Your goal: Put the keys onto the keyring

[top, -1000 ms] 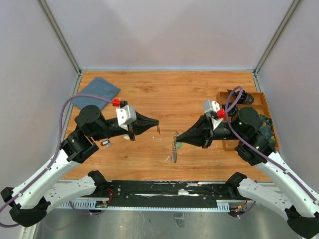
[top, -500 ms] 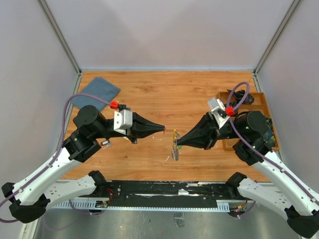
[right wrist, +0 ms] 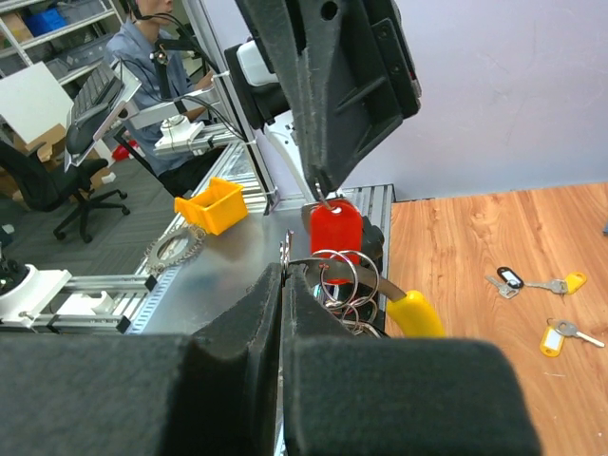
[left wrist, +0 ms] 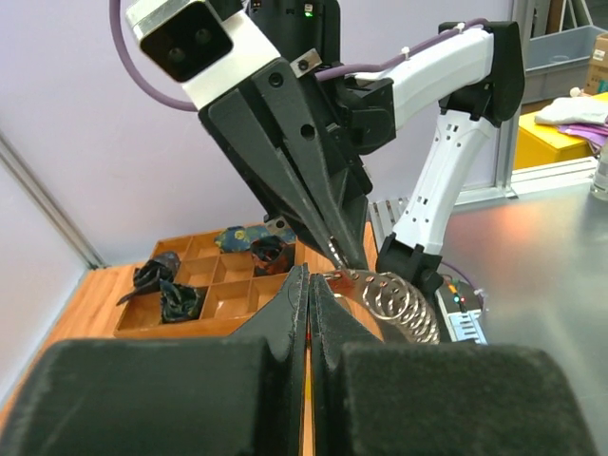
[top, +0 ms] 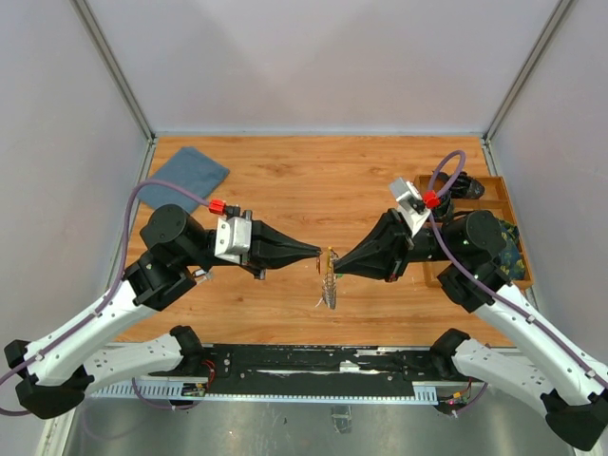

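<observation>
My left gripper (top: 314, 252) is shut on a key with a red tag (right wrist: 335, 233), held in the air at the table's middle. A thin red edge shows between its jaws in the left wrist view (left wrist: 309, 275). My right gripper (top: 336, 265) is shut on the keyring (top: 330, 283), which hangs below its tip with small silver rings (left wrist: 399, 302) and a yellow tag (right wrist: 415, 315). The red key hangs just above the ring's loops (right wrist: 342, 280), touching or nearly so. Three loose keys (right wrist: 532, 283) with black and yellow tags lie on the wood.
A wooden compartment tray (top: 494, 185) with dark cable bundles sits at the right edge, behind my right arm. A blue cloth (top: 190, 171) lies at the back left corner. Grey walls enclose the table on three sides.
My left gripper has moved right with the red key until its tip is just short of the keyring. My right gripper has lifted the keyring and shifted slightly left.
</observation>
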### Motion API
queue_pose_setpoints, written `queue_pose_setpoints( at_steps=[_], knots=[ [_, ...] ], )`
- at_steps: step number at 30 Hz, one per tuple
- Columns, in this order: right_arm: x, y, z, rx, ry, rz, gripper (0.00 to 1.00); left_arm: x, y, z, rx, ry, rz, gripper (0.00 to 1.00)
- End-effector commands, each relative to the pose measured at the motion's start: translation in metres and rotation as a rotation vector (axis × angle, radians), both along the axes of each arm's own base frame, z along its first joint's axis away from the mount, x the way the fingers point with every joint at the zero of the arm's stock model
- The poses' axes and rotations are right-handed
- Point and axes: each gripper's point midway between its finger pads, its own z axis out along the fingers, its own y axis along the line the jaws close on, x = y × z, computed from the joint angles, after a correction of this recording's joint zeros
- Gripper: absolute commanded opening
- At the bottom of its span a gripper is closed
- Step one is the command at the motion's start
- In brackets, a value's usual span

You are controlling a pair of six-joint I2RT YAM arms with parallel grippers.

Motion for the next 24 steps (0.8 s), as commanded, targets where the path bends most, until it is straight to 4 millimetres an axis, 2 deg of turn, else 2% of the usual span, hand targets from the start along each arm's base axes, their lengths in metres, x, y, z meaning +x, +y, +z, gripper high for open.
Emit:
queue_pose_setpoints(
  at_steps=[1,24],
  knots=[
    [0.0039,0.0006,0.0141,0.058,0.043,-0.021,0.01,-0.0052,0.0006,0.0214,-0.054,-0.056,-0.009,0.01],
    [0.013,0.0078,0.0108,0.065,0.108,-0.051,0.01,-0.006,-0.0024,0.018,-0.041,-0.06,-0.006,0.0]
  ],
)
